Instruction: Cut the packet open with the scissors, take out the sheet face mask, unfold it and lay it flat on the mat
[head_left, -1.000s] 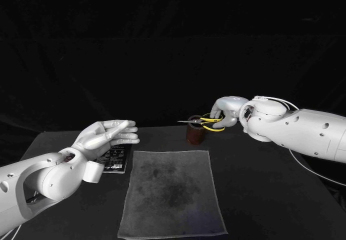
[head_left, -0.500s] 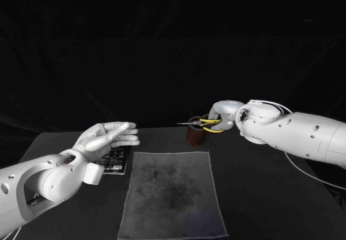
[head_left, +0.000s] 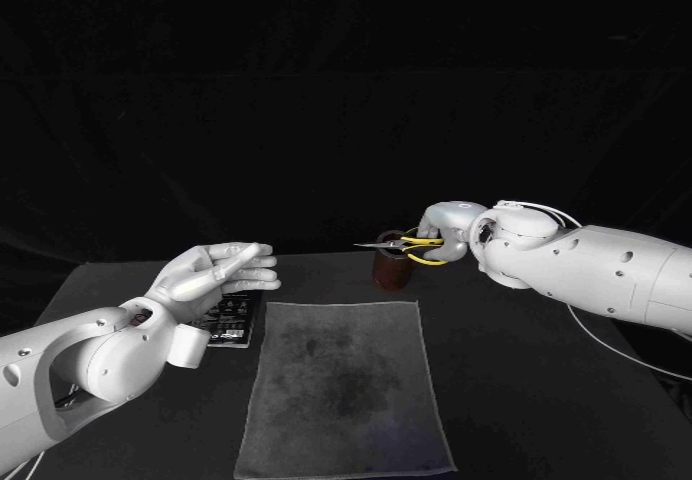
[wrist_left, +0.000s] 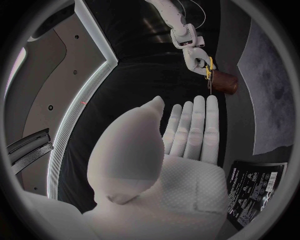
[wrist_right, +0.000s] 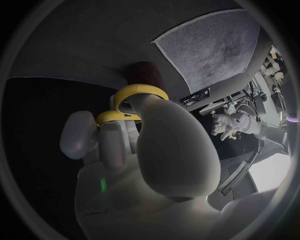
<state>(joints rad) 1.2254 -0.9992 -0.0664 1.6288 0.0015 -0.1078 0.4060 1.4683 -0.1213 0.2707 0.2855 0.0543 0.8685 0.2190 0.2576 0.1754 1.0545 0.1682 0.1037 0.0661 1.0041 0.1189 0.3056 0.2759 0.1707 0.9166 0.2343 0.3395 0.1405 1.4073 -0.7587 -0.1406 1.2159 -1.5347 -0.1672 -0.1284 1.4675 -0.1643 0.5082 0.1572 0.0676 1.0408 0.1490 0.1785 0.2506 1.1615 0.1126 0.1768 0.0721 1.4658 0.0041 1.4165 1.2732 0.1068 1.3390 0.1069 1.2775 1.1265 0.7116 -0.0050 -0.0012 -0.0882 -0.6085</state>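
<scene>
Packet (head_left: 238, 320) lies below left hand (head_left: 216, 272), fingers (head_left: 253, 270) straight, empty; right hand (head_left: 444, 230) grips scissors (head_left: 411, 242) well apart, near table's (head_left: 505, 340) far edge.

Rounded white arms (head_left: 87, 350) carry dark screw holes, a thin white cable (head_left: 613, 340) and white robot hands (head_left: 216, 272).

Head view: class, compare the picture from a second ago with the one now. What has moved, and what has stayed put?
The right hand, holding the yellow-handled scissors above the brown holder, has dipped slightly, and its forearm has dropped lower. Nothing was picked up or released. The left hand stays open above the packet. The packet, mat and holder have not moved.
</scene>
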